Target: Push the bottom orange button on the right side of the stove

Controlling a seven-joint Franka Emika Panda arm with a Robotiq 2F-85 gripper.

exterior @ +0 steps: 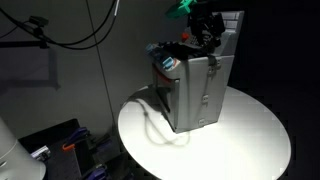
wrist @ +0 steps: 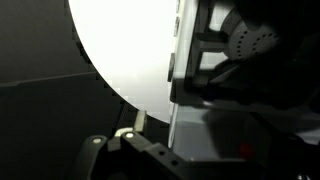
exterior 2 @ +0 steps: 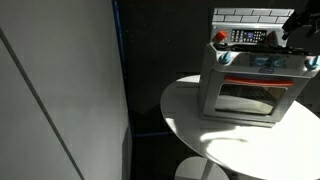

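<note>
The grey toy stove (exterior: 197,92) stands on a round white table (exterior: 250,135); it also shows in the exterior view that faces its oven door (exterior 2: 248,92). Its white tiled back panel (exterior 2: 245,14) rises behind the top. A red control (exterior 2: 220,37) sits at the top's left end, and a blue one (exterior 2: 312,62) at the right front corner. My gripper (exterior: 207,33) hangs just over the stove's top, at the right end (exterior 2: 298,27). The wrist view is dark: a small red spot (wrist: 243,150) shows on the stove. I cannot tell whether the jaws are open.
The table's white top (wrist: 125,45) fills the wrist view's upper left. A grey wall panel (exterior 2: 60,90) stands beside the table. Cables (exterior: 70,30) hang at the back, and their shadow (exterior: 152,125) lies on the table next to the stove.
</note>
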